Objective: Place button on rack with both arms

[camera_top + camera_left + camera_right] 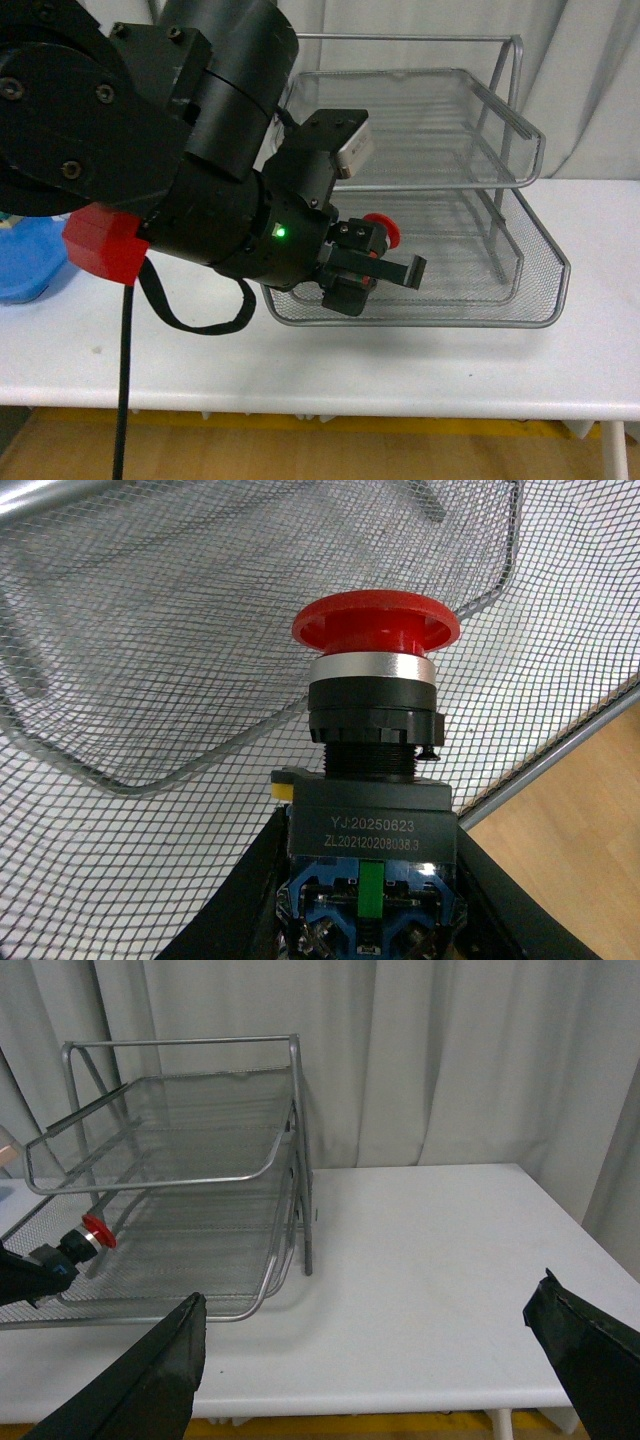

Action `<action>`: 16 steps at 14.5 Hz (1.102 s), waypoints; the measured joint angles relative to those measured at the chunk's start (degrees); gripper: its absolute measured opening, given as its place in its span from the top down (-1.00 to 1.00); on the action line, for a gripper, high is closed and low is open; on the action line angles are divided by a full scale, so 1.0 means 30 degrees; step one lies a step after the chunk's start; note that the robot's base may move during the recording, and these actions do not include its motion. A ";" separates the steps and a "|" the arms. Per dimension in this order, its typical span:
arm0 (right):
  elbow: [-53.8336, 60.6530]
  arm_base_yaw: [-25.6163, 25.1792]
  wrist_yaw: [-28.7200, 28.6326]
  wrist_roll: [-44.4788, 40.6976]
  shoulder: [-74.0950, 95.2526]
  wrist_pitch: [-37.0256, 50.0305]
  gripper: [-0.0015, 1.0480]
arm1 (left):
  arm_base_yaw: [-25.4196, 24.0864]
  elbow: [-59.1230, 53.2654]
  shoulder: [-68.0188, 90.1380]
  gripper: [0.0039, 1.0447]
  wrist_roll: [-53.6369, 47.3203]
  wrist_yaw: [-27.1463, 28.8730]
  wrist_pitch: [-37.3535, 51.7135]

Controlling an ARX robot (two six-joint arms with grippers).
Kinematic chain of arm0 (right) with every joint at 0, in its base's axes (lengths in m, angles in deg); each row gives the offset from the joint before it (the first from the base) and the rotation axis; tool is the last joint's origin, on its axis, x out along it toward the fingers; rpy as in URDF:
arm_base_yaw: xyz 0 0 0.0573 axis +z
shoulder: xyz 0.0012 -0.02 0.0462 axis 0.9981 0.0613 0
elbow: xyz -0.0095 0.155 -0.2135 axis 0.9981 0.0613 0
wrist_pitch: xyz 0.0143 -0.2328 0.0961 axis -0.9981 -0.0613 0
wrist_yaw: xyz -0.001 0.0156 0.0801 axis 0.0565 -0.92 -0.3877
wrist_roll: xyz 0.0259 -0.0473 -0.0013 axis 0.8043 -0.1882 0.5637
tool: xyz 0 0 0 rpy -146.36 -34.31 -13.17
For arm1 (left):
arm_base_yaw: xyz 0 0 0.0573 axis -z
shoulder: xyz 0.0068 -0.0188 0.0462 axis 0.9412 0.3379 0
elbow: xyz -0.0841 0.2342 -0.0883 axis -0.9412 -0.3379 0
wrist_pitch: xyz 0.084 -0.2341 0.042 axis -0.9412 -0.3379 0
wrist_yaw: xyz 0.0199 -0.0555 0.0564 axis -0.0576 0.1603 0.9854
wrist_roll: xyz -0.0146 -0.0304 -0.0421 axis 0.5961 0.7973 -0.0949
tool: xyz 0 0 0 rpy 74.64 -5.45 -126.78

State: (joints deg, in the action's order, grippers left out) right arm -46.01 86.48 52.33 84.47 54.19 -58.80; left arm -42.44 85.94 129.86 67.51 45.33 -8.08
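The button (375, 630) has a round red mushroom cap, a silver ring, a black collar and a dark body with pale printed lettering. The left pincer (385, 265) is closed on that body, and the cap juts past its fingertips over the lowest tier of the rack (540, 290). Whether the button touches the mesh cannot be told. The right pincer (375, 1360) is spread wide and holds nothing. Beneath both lies a white table (400, 370), and pale curtains (430, 1060) hang beyond.
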 joint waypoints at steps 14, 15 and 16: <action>0.0000 0.0000 0.0007 0.0000 0.0000 0.0007 -0.87 | 0.0678 0.6018 0.3942 -0.70 -0.0036 0.0444 -0.2157; 0.0000 0.0000 0.0007 0.0000 0.0000 0.0007 -0.87 | 0.0634 0.5574 0.3599 -0.90 0.0066 0.0437 -0.1923; 0.0000 0.0000 0.0007 0.0000 0.0000 0.0000 -0.87 | 0.0561 0.4976 0.3082 -0.88 0.0182 0.0386 -0.1807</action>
State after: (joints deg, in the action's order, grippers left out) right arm -46.01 86.48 52.36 84.47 54.19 -58.80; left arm -40.75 100.87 139.10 68.05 46.49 -13.50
